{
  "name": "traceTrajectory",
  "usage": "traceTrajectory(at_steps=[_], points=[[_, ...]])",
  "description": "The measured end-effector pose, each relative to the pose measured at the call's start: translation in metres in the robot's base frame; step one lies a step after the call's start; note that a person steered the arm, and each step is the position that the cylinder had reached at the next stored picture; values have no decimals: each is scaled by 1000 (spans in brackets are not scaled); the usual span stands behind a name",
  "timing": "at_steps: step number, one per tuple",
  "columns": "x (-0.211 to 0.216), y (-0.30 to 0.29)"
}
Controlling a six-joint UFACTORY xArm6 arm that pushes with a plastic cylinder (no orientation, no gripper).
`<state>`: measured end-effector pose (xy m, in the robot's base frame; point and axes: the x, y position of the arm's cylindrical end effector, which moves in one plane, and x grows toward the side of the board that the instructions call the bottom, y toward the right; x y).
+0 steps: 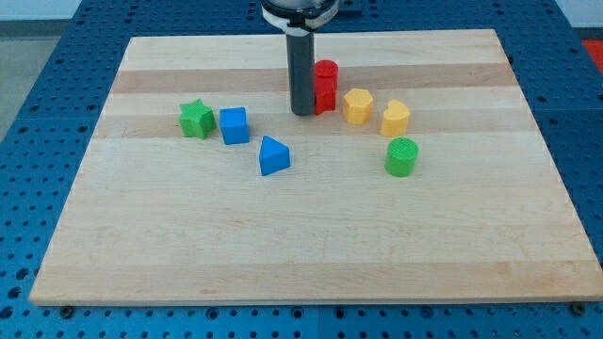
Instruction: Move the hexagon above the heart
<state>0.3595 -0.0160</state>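
Note:
A yellow hexagon block (358,105) lies right of the board's middle, in its upper half. A second yellow block (396,118), which looks like the heart, sits just to its right and slightly lower, almost touching it. My tip (302,114) rests on the board left of the hexagon. A red block (326,87) stands against the rod's right side, between the tip and the hexagon. Its shape is partly hidden by the rod.
A green cylinder (401,156) stands below the heart. A blue triangle (274,155) lies below and left of the tip. A blue cube (235,124) and a green star (196,119) sit further left. The wooden board (301,254) lies on a blue perforated table.

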Motion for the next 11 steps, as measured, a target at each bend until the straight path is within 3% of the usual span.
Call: traceTrajectory(at_steps=[3,4,5,8,11], points=[[7,11],[42,16],[47,35],[33,36],[10,74]])
